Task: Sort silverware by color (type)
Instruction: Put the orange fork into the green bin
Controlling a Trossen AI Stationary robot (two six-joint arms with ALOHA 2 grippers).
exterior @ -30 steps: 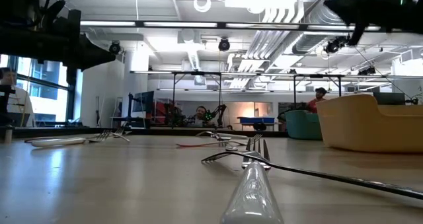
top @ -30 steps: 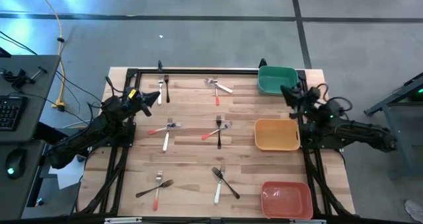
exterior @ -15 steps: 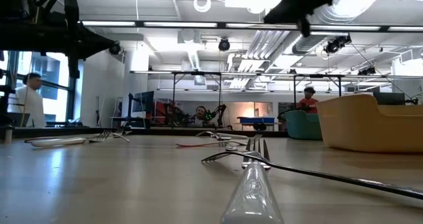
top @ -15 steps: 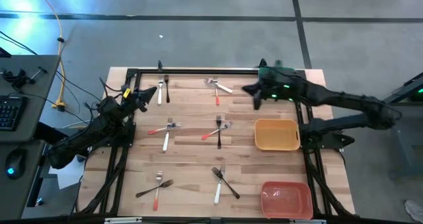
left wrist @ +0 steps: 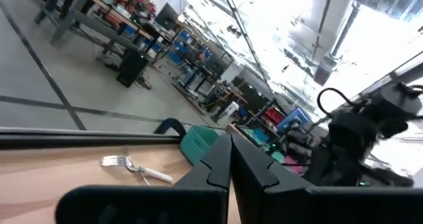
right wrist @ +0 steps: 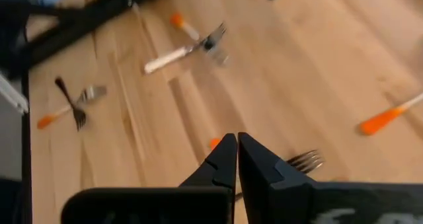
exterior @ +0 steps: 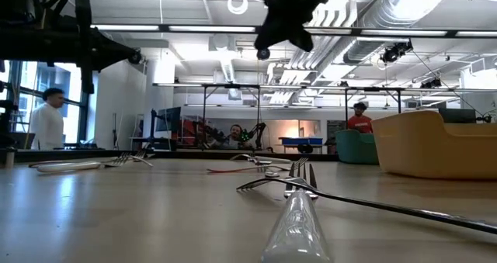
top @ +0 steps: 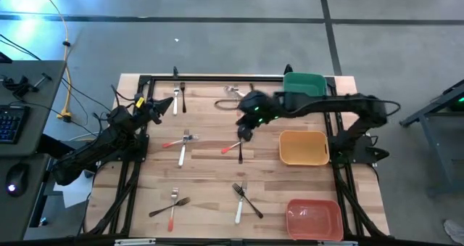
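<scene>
Wooden table point(top: 210, 166), closed right tool point(top: 245, 135) above crossed forks point(top: 240, 146).

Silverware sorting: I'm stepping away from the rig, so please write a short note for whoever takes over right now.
Right gripper: shut, empty, above the centre pair of forks in mid-table.
Left gripper: shut, empty, waiting at the table's left edge.
Silverware: all on the table in small clusters, most of them crossed, with red-orange, white and black handles.
Bins: green bin, yellow bin and red bin along the right side; the yellow and red ones look empty, the green one is partly hidden by the arm.
Done: no piece visibly sorted.
Left: every piece.
</scene>
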